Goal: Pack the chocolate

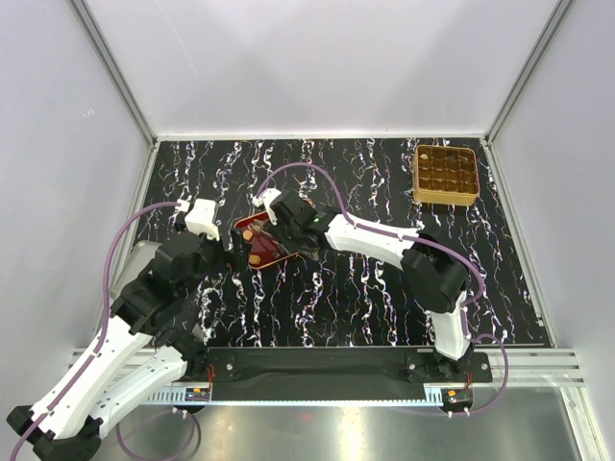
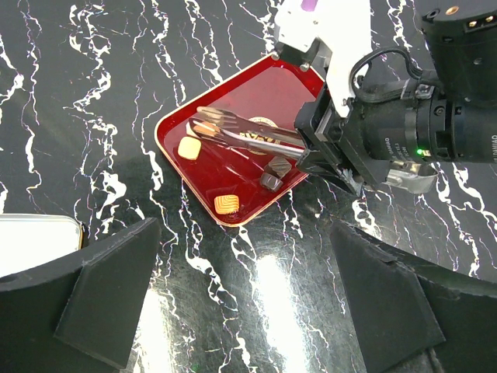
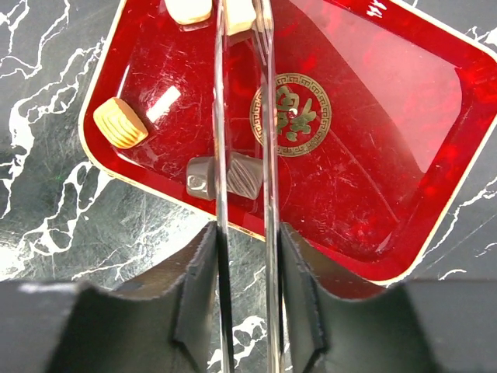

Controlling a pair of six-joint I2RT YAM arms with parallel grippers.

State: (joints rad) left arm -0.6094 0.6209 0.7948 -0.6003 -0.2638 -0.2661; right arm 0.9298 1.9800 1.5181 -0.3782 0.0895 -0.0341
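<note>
The red tray [image 1: 272,252] lies left of centre on the table. It holds tan chocolates [image 2: 189,148] [image 2: 226,204] and two dark ones [image 2: 270,182]. My right gripper [image 1: 288,223] is shut on metal tongs [image 3: 220,116] that reach over the tray [image 3: 373,155]. In the right wrist view [image 3: 245,256] the tongs' arms straddle a dark chocolate [image 3: 245,175], and a cream piece [image 3: 239,15] lies between their tips; I cannot tell if it is gripped. A tan piece [image 3: 120,123] lies to the left. My left gripper [image 2: 241,311] is open and empty, just short of the tray's near edge.
The square golden box [image 1: 446,174] with a grid of compartments stands at the back right. A pale metal object [image 2: 39,241] lies at the table's left edge beside my left arm. The enclosure walls close in the back and sides.
</note>
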